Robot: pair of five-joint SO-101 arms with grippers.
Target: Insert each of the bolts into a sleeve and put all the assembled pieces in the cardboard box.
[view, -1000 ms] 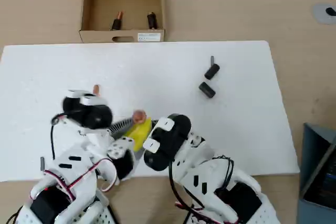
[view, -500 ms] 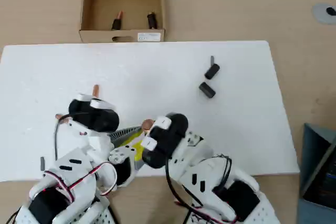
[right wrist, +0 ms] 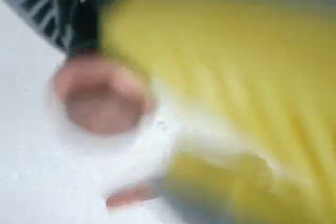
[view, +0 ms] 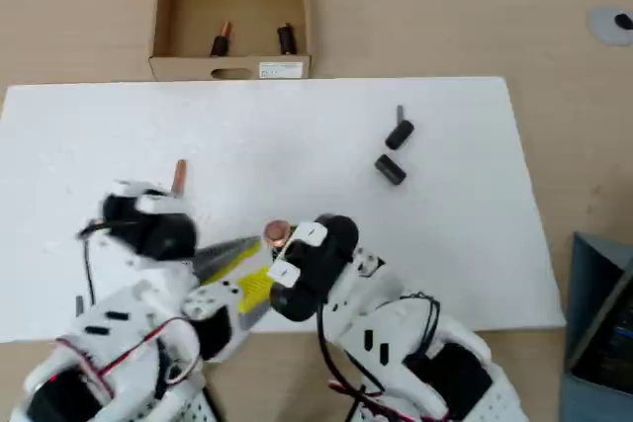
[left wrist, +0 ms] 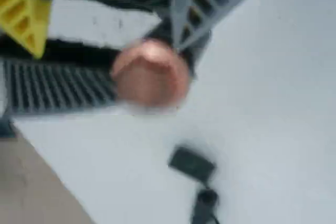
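High view overhead, facing down; both wrist views close, all sharing copper bolt head (view: 277,234).

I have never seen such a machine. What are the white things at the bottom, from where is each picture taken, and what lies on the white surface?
They are two small robot arms, the left arm and the right arm, each ending in a gripper. The high view looks down from above; the other two come from cameras on the arms' wrists, very near the work. Both arms meet at a copper-headed bolt; I cannot tell which grips it. On the white board lie another bolt, a black sleeve and a second sleeve. The cardboard box holds one assembled piece and a second piece.
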